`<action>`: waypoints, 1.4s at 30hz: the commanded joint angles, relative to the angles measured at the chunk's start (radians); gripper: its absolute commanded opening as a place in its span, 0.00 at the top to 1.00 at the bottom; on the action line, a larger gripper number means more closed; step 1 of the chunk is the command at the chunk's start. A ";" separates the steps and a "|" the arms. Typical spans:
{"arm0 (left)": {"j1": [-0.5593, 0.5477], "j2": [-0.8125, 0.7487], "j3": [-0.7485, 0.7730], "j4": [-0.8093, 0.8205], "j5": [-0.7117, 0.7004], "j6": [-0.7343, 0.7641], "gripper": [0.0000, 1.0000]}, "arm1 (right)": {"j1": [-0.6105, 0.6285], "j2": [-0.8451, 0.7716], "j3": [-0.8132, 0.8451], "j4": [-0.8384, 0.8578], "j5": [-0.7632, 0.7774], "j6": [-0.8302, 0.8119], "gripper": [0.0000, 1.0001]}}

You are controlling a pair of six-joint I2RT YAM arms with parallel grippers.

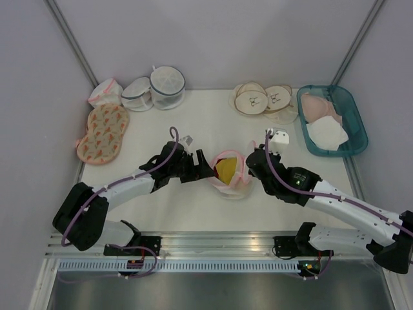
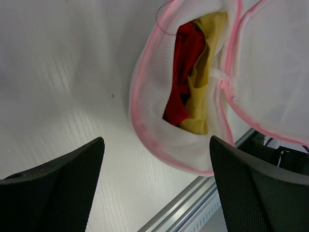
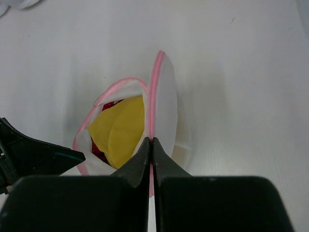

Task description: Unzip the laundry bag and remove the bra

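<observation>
A: Found the laundry bag (image 1: 230,174) where?

B: In the middle of the table (image 1: 193,123), between the two arms, well apart from the blue-green tray (image 1: 355,119) at the back right. Lay already unzipped, with the two white mesh halves parted along the pink rim.

A: And saw the bra (image 1: 226,169)?

B: Yes, inside the bag, yellow with some red next to it. Sat in the lower half and showed through the gap.

A: Noticed what about the right end effector (image 3: 152,141)?

B: Was fully closed, the fingers pressed together on the pink rim of the upright half. Held that half standing on its edge.

A: And about the left end effector (image 2: 157,193)?

B: Was spread wide, with nothing between its fingers (image 2: 63,188). Hung just beside the open side of the bag and pointed toward the gap. Could not tell for sure about any touch on the mesh.

A: Saw anything more on the table?

B: Round mesh bags with grey-blue rims (image 1: 167,84) at the back left, far from both arms.
</observation>
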 commanded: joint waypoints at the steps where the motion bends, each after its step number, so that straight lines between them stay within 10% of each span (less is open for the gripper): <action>1: -0.006 -0.030 -0.026 0.245 0.020 0.038 0.08 | -0.020 -0.023 -0.018 0.025 -0.008 0.027 1.00; 20: -0.006 0.149 0.011 0.252 -0.091 0.087 0.43 | -0.081 -0.135 -0.047 0.008 -0.022 -0.007 1.00; 23: -0.006 0.164 -0.002 0.336 -0.044 0.047 0.59 | -0.084 -0.135 -0.049 -0.004 -0.021 -0.002 1.00; 26: -0.006 0.167 0.008 0.353 -0.018 0.031 0.98 | -0.087 -0.119 -0.036 -0.080 0.024 0.011 1.00; 33: 0.003 0.071 -0.005 0.320 -0.023 0.027 0.98 | -0.087 0.022 0.011 -0.407 0.266 0.155 1.00; 34: 0.003 0.054 -0.006 0.309 -0.027 0.028 0.98 | -0.087 0.065 0.020 -0.441 0.283 0.178 0.95; 37: 0.003 -0.026 -0.021 0.267 -0.038 0.022 0.98 | -0.084 0.112 0.039 -0.521 0.306 0.217 0.39; 42: 0.001 -0.124 -0.054 0.226 -0.032 0.002 0.98 | -0.064 -0.030 -0.012 -0.173 0.073 -0.059 0.22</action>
